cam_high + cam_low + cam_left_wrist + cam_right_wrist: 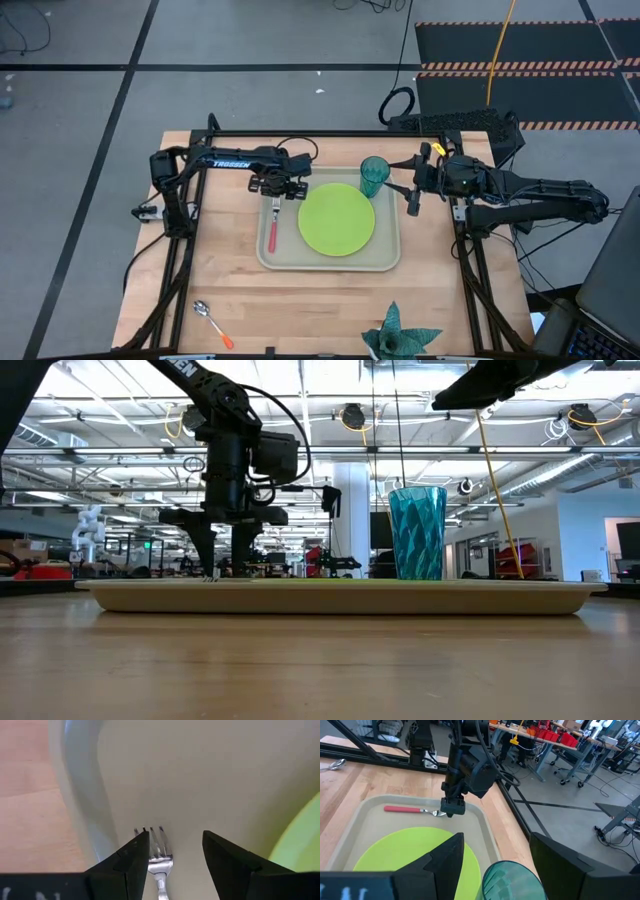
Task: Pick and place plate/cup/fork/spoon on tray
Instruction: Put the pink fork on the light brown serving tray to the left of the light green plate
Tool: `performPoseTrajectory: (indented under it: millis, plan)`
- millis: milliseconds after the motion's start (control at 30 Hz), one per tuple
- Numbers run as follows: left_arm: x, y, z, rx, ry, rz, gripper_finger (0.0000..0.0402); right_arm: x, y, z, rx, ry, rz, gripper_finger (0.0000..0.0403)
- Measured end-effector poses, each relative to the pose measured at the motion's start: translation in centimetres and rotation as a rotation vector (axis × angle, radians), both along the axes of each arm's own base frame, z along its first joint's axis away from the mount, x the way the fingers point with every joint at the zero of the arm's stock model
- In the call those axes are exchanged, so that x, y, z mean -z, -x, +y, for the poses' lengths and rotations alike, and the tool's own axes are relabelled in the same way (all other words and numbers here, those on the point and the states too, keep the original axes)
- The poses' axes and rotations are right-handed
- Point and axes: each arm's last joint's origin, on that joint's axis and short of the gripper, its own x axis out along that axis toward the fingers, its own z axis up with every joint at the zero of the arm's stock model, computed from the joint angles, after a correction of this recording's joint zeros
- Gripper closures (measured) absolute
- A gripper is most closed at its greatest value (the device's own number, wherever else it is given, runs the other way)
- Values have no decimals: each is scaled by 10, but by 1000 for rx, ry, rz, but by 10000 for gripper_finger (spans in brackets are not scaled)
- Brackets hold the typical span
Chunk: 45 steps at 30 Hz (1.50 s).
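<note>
From where I stand, the left gripper (277,190) hangs low over the tray's (387,262) far left corner, its fingers spread either side of the fork's (272,224) tines, the fork lying flat inside the tray along its left rim with a strip of bare tray between it and the plate (336,219). The cup (373,176) stands upright in the far right corner, just beside the plate's edge. The right gripper (413,190), fingers apart and holding nothing, waits just off the tray's right rim, and the spoon (212,322) lies on open table near the front left, well apart from the tray.
</note>
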Motion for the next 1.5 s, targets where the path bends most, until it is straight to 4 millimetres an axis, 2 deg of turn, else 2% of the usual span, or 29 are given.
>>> performPoseTrajectory:
  millis: [1500]
  plan:
    - [0,-4,5,26,-56,-38,216,0,0,0,0,1,0,183]
